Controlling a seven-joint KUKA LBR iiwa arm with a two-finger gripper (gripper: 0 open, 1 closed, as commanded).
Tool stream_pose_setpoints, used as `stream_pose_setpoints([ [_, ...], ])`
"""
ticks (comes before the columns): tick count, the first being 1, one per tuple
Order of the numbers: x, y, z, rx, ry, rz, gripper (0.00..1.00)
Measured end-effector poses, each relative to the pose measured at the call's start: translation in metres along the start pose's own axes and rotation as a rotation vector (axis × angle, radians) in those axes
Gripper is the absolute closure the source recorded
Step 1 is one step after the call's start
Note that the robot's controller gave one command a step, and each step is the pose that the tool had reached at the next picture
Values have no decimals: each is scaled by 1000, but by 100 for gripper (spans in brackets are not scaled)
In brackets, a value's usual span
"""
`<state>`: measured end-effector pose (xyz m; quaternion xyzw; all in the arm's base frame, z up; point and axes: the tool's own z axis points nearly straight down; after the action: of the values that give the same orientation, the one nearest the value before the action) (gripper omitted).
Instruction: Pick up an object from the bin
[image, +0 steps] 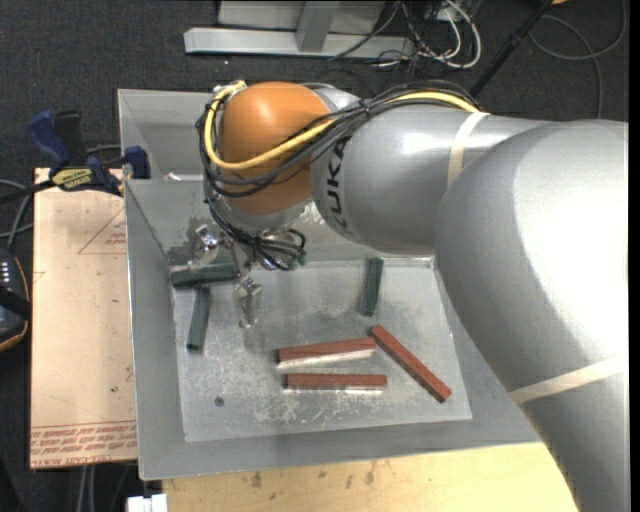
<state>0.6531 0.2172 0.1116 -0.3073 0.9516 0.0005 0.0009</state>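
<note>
Bin (250, 400): dull scuffed metal. Red bars (335, 381) & green bars (372, 286) matt. Orange cover (265, 140) glossy, smooth.

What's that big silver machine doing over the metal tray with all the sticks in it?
It is a robot arm reaching into a grey metal bin to pick one thing out. Its gripper hangs low over the left part of the bin, right beside two dark green bars that lie crossed there. From here it does not seem to be holding anything. Another dark bar lies further right, and three reddish-brown bars lie untouched toward the near side.
</note>
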Motion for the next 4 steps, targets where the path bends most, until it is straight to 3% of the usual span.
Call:
stream_pose_setpoints([
  [1,-6,10,31,9,-23,-48,0],
  [2,-3,13,35,4,-12,-52,100],
  [4,-2,13,33,3,-7,-52,100],
])
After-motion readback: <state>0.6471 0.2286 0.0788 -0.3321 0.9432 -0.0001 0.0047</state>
